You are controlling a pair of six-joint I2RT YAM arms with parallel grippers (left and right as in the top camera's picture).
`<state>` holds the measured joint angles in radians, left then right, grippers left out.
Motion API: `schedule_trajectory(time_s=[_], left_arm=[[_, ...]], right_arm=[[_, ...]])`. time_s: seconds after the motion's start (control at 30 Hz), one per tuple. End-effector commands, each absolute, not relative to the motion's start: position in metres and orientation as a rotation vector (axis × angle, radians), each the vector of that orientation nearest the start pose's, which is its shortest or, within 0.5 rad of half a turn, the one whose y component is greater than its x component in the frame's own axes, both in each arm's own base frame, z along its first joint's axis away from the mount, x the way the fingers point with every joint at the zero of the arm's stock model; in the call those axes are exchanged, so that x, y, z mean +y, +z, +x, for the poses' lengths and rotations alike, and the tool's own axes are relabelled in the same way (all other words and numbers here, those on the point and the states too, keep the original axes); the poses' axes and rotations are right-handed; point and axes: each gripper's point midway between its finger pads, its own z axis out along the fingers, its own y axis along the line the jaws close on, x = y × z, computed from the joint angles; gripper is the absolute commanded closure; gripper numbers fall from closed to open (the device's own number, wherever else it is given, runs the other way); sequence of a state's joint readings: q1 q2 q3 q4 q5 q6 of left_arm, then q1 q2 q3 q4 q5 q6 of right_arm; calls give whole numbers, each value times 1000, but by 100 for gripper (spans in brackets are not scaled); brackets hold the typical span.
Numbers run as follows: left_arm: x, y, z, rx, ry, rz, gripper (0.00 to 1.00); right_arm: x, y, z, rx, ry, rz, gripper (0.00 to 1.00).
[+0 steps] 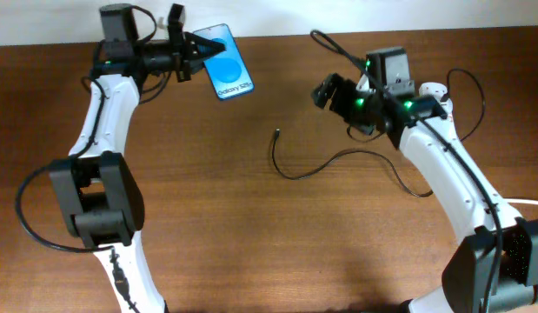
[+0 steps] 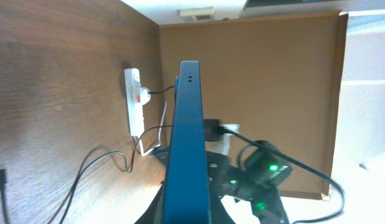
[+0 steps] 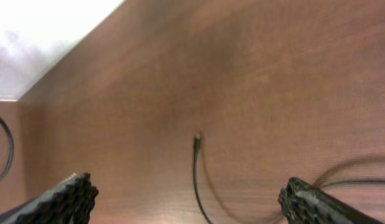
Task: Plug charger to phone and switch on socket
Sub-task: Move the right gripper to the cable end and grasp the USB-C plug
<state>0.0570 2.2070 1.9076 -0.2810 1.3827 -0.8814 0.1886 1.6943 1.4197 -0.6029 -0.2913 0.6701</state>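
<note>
- Phone (image 2: 189, 143) fills the left wrist view edge-on, clamped in the left pincer (image 1: 206, 52). Overhead it's upper centre-left, blue screen up. It's lifted off the bench (image 1: 251, 252).
- Grip is on the flat faces w/ little contact, so the phone could twist or slip when a plug pushes in.
- Right pincer (image 1: 328, 90) is spread wide w/ nothing in it, pointed at the plug tip (image 3: 196, 140), which sits mid-frame in the right wrist view, near but apart.
- Tip is tiny & lies flat on the wood. A pinch may skid it off or catch cable only, leaving it at the wrong angle for the port.
- Charger (image 3: 194, 177) runs in loose curves toward the right arm, so slack may snag or drag when carried.
- Socket (image 2: 135, 99) is upper right overhead, partly hidden by the right arm. Pressing its red switch could shove the strip.
</note>
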Motion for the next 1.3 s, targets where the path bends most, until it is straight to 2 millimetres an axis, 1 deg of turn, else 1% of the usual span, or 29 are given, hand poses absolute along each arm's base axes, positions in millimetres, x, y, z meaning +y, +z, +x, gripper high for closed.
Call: schedule_trajectory(time_s=[0.0,0.07,0.1,0.13,0.2,0.23,0.3,0.33,0.37,0.4,0.43,0.47,0.5,0.53,0.57,0.63,0.7,0.77,0.8,0.9,0.97,1.07,1.2,1.27], left_arm=[[-117,260,525,2134,-1968,-69,100],[-101,260,526,2122,-1964,-103,100],[-97,260,527,2120,-1964,-112,100],[-94,260,527,2117,-1964,-116,100],[-93,260,527,2116,-1963,-117,100],[-94,260,527,2117,-1963,-117,100],[-98,260,526,2121,-1965,-109,100],[-100,260,526,2122,-1967,-107,100],[-100,260,526,2122,-1967,-107,100],[-100,260,526,2122,-1967,-107,100],[-100,260,526,2122,-1967,-107,100],[-100,260,526,2122,-1967,-107,100],[-100,260,526,2122,-1967,-107,100],[-100,260,526,2122,-1967,-107,100],[-100,260,526,2122,-1967,-107,100],[-100,260,526,2122,-1967,-107,100],[-100,260,526,2122,-1967,-107,100],[-100,260,526,2122,-1967,-107,100],[-100,260,526,2122,-1969,-105,100],[-100,260,525,2125,-1974,-112,100],[-100,260,525,2125,-1974,-112,100],[-100,260,525,2125,-1974,-112,100],[-100,260,525,2125,-1974,-112,100],[-100,260,525,2125,-1974,-112,100]], right_arm=[[132,200,442,2484,655,323,2],[142,184,442,2528,692,311,2],[149,174,443,2558,712,300,2],[161,162,443,2594,738,279,2],[187,134,445,2668,776,229,2],[200,115,445,2714,776,221,2],[212,89,441,2775,777,206,2],[214,71,440,2808,766,217,2],[216,66,442,2812,772,248,0],[219,62,443,2815,779,279,10],[224,63,445,2801,787,259,16],[230,64,448,2778,780,236,34],[234,66,451,2758,764,220,38],[236,66,452,2746,756,220,39],[236,65,454,2742,747,277,41],[237,63,455,2740,757,316,48],[238,54,454,2757,760,319,51],[241,37,450,2795,755,367,59],[243,30,449,2807,752,366,61],[242,18,448,2825,737,372,63],[244,11,445,2844,745,375,67],[248,6,443,2856,772,367,68],[259,7,442,2845,789,331,68],[261,2,442,2849,785,326,69]])
